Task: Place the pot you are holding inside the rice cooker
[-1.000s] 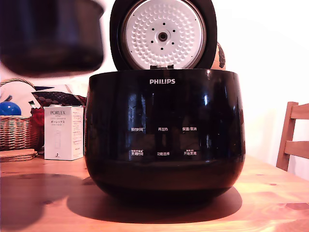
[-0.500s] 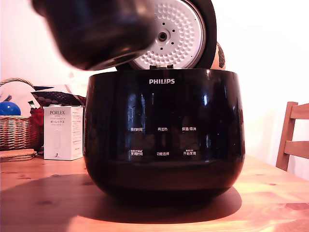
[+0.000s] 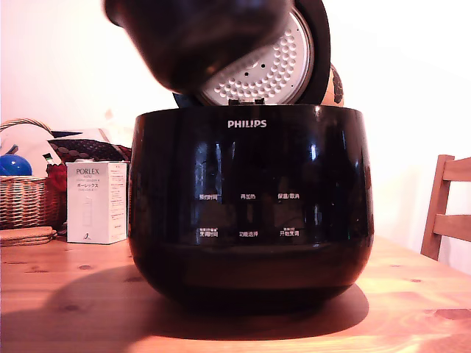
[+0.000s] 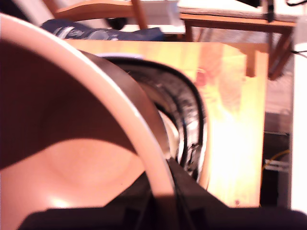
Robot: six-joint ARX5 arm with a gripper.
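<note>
Dark pot [image 3: 199, 37] tilted above open cooker [image 3: 250, 206].

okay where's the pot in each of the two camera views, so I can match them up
Exterior view: the pot hangs tilted at the top, above the rice cooker and covering part of its open lid.
Wrist view: the pot fills most of the picture, its rim clamped by the gripper.
Shared landmark: the rice cooker, seen beneath the pot.

The blurred pot [image 3: 199, 40] runs off the exterior view's top edge and hides part of the rice cooker [image 3: 250, 206] lid, while the tool [image 4: 160, 203], probably clamped on the rim, is a dark, cropped shape.
</note>
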